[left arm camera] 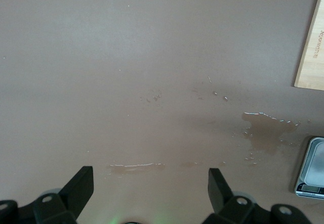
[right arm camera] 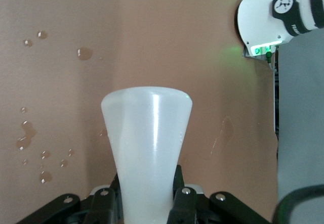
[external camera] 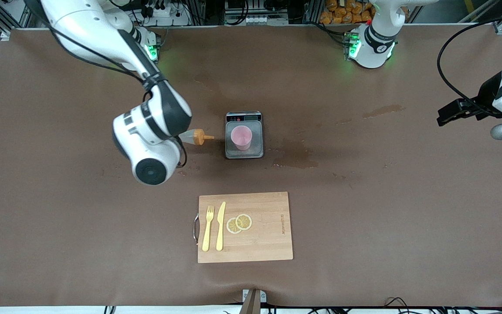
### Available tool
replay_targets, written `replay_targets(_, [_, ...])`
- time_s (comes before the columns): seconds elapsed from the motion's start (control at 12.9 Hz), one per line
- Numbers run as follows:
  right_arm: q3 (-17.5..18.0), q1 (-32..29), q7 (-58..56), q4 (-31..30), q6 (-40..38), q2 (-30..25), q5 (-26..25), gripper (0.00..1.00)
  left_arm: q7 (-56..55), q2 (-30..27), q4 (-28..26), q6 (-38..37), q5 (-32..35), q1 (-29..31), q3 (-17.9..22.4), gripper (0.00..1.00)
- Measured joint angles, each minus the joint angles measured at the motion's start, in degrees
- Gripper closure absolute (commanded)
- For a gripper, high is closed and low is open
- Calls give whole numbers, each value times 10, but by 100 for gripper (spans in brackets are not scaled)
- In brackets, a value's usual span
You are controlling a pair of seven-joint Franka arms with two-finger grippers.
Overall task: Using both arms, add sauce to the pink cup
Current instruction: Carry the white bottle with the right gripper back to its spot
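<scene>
The pink cup (external camera: 241, 137) stands upright on a small kitchen scale (external camera: 244, 153) at mid-table. My right gripper (right arm camera: 147, 183) is shut on the sauce bottle (external camera: 196, 137). It holds the bottle on its side well above the table, beside the scale toward the right arm's end. The orange nozzle (external camera: 208, 137) points at the cup and stops short of the scale's edge. The right wrist view shows the bottle's whitish body (right arm camera: 147, 143) between the fingers. My left gripper (external camera: 442, 118) is open and empty, up over the left arm's end of the table. It also shows in the left wrist view (left arm camera: 149, 176).
A wooden cutting board (external camera: 268, 244) lies nearer the front camera than the scale. It holds a fork (external camera: 208, 226), a knife (external camera: 220, 224) and two lemon slices (external camera: 239, 223). Wet patches (external camera: 296, 158) mark the table beside the scale. The left wrist view shows the scale's corner (left arm camera: 311, 169).
</scene>
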Motion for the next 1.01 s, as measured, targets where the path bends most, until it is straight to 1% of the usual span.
replay_targets(0.31, [-2,-97,-163,2,-2,-6,81,58,3,0,9,0,0,0,0,0])
replay_targets(0.39, [-3,-124,-207,2,-8,-7,98,56,7,0,9,0,0,0,0,0])
replay_targets(0.54, [-4,-181,-298,2,-32,-7,128,56,11,0,11,0,0,0,0,0])
replay_targets(0.78, [-4,-257,-417,-3,-63,-6,147,56,12,0,13,0,0,-1,-1,0])
replay_targets(1.01, [-5,-314,-523,-12,-73,6,164,56,22,0,13,0,0,-3,-3,0])
